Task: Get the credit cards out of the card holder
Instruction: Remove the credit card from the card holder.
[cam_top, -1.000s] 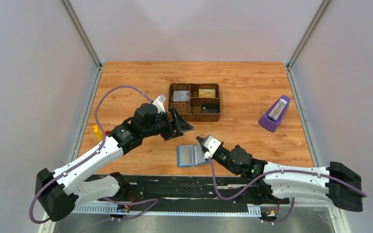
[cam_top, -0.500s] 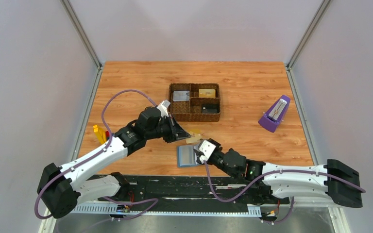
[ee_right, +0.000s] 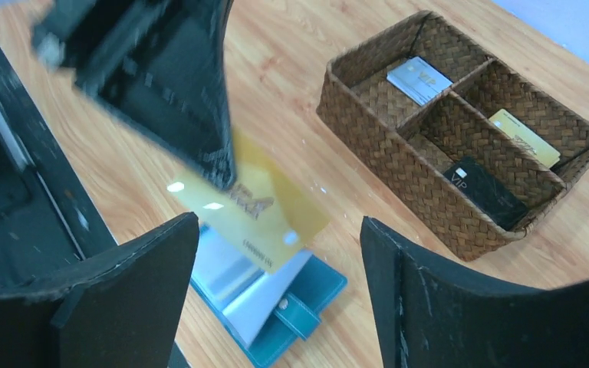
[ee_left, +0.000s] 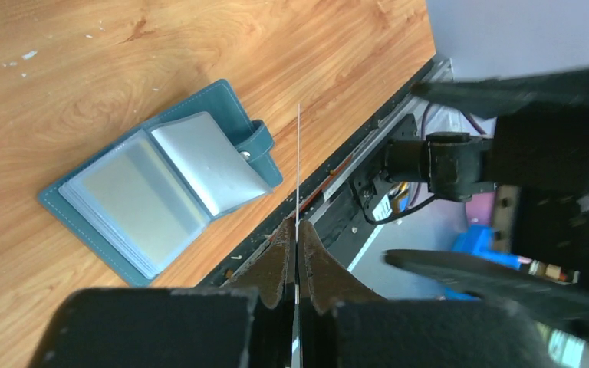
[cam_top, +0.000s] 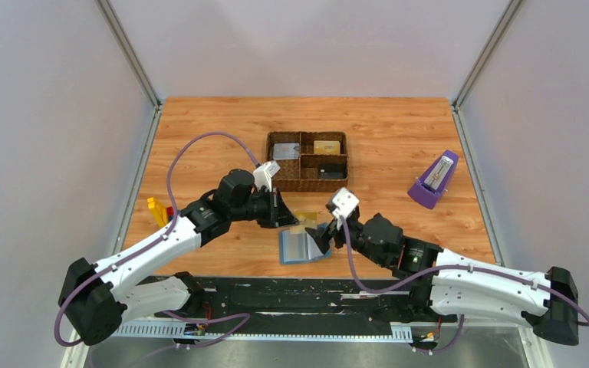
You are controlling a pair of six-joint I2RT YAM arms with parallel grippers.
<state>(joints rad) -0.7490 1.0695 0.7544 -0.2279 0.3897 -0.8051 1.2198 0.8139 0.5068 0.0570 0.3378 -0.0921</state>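
A gold credit card (ee_right: 255, 212) hangs well above the open card holder (ee_right: 291, 310), pinched at one end by my left gripper (ee_right: 216, 170), which is shut on it. In the left wrist view the card (ee_left: 298, 165) shows edge-on as a thin line running out of the closed left gripper (ee_left: 297, 225). The teal card holder (ee_left: 161, 192) lies open on the wood with its clear sleeves up. My right gripper (ee_right: 280, 222) stands open around the card's free end, its fingers apart from it. From above, the card (cam_top: 305, 221) sits between the left gripper (cam_top: 290, 218) and the right gripper (cam_top: 320, 244), over the holder (cam_top: 295, 247).
A brown woven tray (cam_top: 307, 186) behind the holder has a silver card (ee_right: 418, 80), a gold card (ee_right: 523, 138) and a black card (ee_right: 483, 192) in separate compartments. A purple metronome (cam_top: 434, 180) stands at the right. Yellow and red blocks (cam_top: 156, 209) lie at the left.
The left gripper came down to the card and shut on it. The right gripper, shut at the holder before, has opened, so the gold card is now in the left gripper.
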